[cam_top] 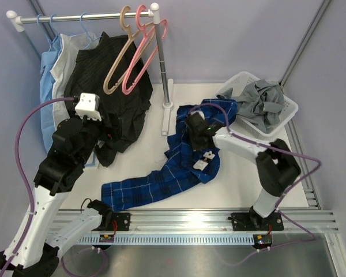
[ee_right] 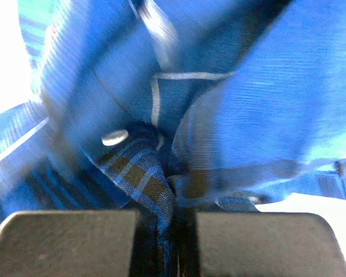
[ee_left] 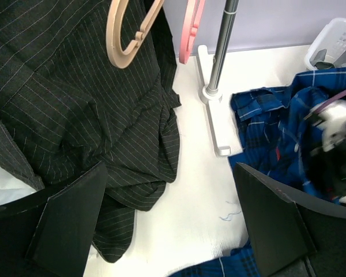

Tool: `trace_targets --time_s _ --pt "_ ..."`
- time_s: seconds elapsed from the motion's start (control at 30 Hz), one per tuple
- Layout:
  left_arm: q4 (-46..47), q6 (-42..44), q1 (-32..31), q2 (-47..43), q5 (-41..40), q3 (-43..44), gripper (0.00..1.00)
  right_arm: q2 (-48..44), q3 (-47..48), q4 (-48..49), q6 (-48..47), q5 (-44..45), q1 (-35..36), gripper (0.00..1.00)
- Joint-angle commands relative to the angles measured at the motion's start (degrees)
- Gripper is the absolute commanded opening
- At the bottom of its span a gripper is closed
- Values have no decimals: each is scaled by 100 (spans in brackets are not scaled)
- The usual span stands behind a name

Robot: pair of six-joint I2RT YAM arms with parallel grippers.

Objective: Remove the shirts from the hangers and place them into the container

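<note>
The soft blue plaid shirt (cam_top: 161, 184) lay crumpled on the smooth white table (cam_top: 242, 173), with one buttoned fold pinched in the clenched right gripper (ee_right: 166, 222). The left gripper (ee_left: 170, 231) stood spread wide, holding nothing.

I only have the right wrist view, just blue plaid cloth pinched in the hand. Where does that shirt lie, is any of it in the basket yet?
Observer: None of it. From the top camera, the plaid shirt lies stretched across the table. The right hand grips it at the end nearer the white basket, outside the rim.
Operator: So is the basket empty?
Observer: No, the grey shirt sits bunched inside it.
</note>
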Motion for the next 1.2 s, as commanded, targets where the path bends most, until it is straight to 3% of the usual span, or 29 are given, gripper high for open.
trace_targets --time_s 0.0,0.2,0.53,0.67,0.83,1.17 --pt "384 86 19 -85 -77 -20 96 -1429 879 166 -556 623 -199 0" --pt "428 60 19 -112 -68 -37 96 -2037 3285 -361 -1119 791 -840 0" --pt "454 33 19 -24 73 -116 96 -975 6875 -240 -1884 1371 -1965 0" --pt "507 25 27 -33 99 -186 96 -807 7229 507 -2402 1521 -2220 0" --pt "507 7 36 11 169 -222 96 -333 7958 745 -2640 1451 -2580 0" --pt "568 -11 27 46 231 -380 96 -165 7475 1835 -2228 696 -3318 0"
